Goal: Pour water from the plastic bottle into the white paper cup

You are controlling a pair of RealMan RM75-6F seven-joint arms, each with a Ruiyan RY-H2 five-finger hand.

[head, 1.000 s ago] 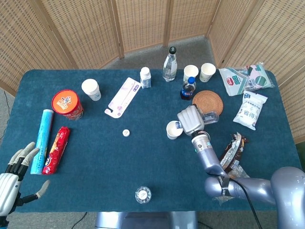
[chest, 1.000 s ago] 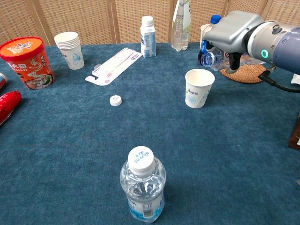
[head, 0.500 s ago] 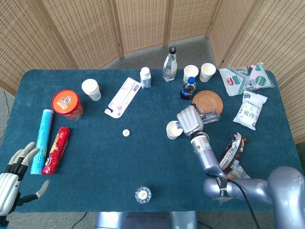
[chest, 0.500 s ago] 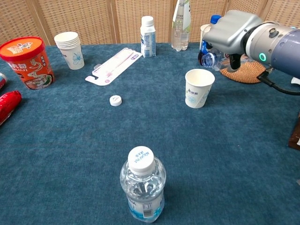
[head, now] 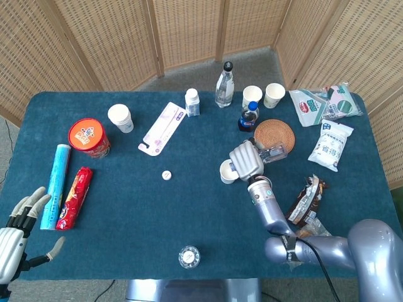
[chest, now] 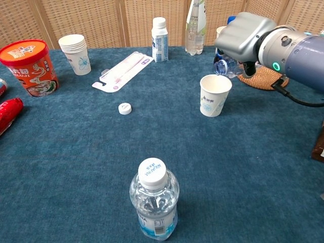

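- Right hand [head: 247, 160] sits a bit right of table center, wrapped around a clear plastic bottle [head: 272, 153] lying on its side, pointing left.
- White paper cup [head: 227, 171] is near the hand at its 8 o'clock.
- Woven coaster [head: 275, 133] is just off at the hand's 1 o'clock, dark blue-capped bottle [head: 249, 117] at 12.
- Tiny white cap [head: 166, 175] lies on the blue table [head: 126, 207] at the cup's 9 o'clock.
- Left hand [head: 16, 242] is way down at the 8 o'clock corner, fingers spread, holding nothing.
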